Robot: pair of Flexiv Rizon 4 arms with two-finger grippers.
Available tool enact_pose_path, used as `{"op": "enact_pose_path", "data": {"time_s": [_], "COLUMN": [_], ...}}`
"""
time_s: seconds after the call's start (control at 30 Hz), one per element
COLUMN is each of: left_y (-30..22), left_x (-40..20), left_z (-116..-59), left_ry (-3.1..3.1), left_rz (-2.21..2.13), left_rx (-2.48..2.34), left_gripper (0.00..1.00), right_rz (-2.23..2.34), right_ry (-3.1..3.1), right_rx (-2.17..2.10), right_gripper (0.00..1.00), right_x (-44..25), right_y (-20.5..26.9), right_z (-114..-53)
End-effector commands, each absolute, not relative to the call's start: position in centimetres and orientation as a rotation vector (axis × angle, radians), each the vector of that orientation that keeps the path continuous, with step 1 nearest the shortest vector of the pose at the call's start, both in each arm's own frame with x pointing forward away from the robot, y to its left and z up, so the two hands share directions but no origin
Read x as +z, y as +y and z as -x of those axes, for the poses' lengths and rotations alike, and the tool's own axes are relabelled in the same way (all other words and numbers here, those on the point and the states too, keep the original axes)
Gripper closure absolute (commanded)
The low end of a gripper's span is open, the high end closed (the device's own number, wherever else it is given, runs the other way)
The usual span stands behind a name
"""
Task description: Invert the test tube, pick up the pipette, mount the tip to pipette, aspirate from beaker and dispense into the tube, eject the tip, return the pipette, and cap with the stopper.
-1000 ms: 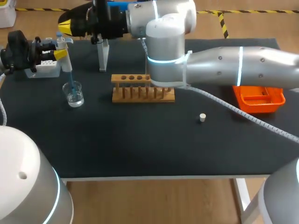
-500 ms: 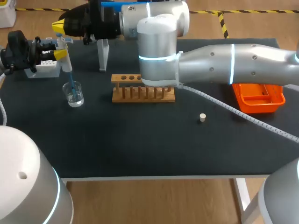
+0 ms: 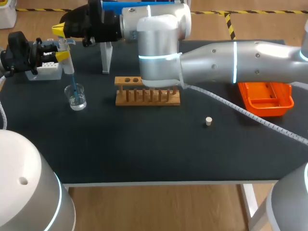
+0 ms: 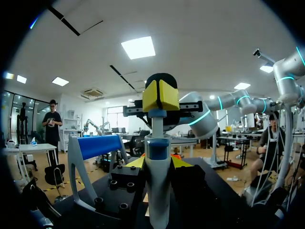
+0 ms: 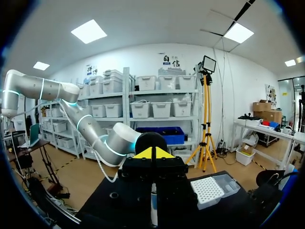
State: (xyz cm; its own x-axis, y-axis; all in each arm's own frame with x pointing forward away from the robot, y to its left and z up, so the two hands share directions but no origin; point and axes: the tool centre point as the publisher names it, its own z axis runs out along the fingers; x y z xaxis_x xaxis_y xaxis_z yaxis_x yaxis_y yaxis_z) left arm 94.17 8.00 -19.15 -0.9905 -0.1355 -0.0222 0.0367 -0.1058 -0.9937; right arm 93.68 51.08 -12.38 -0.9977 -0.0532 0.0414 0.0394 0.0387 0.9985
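Aspirate step: left gripper [image 3: 61, 56] clamped on pipette [image 3: 68, 64] over beaker [image 3: 76, 97] near table [image 3: 144, 144] far-left corner, right gripper [image 3: 58, 30] pinched closed atop plunger [image 4: 157, 125]; tip [image 3: 72, 83] should sit submerged, plunger eased in 1 slow stroke.

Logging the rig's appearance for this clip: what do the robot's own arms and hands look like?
The right arm and left arm are smooth silver-grey shells with rounded joints and glowing light-blue rings. A white spiral-wrapped cable trails from the right arm. The left hand and right hand are black and blocky, each ending in bright yellow wedge-shaped tips.
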Motion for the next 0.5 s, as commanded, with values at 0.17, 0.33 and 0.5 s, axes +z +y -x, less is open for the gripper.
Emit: {"op": "enact_pose_path", "data": {"time_s": [0.17, 0.33, 0.5], "left_y": [8.1, 8.1, 8.1], "left_x": [-19.2, -19.2, -19.2], "left_z": [-94.2, -94.2, -94.2], "left_ry": [2.02, 2.02, 2.02], "left_rz": [0.107, 0.107, 0.107], "left_rx": [-2.253, -2.253, -2.253], "left_gripper": [1.0, 1.0, 1.0], "right_rz": [-0.001, 0.005, 0.015], "right_ry": [-2.21, -2.207, -2.206], "right_rx": [-2.124, -2.119, -2.116], "right_gripper": [1.0, 1.0, 1.0], "right_x": [-12.8, -13.2, -13.8], "right_y": [51.1, 51.1, 50.9], "right_z": [-93.7, -93.5, -93.4]}}
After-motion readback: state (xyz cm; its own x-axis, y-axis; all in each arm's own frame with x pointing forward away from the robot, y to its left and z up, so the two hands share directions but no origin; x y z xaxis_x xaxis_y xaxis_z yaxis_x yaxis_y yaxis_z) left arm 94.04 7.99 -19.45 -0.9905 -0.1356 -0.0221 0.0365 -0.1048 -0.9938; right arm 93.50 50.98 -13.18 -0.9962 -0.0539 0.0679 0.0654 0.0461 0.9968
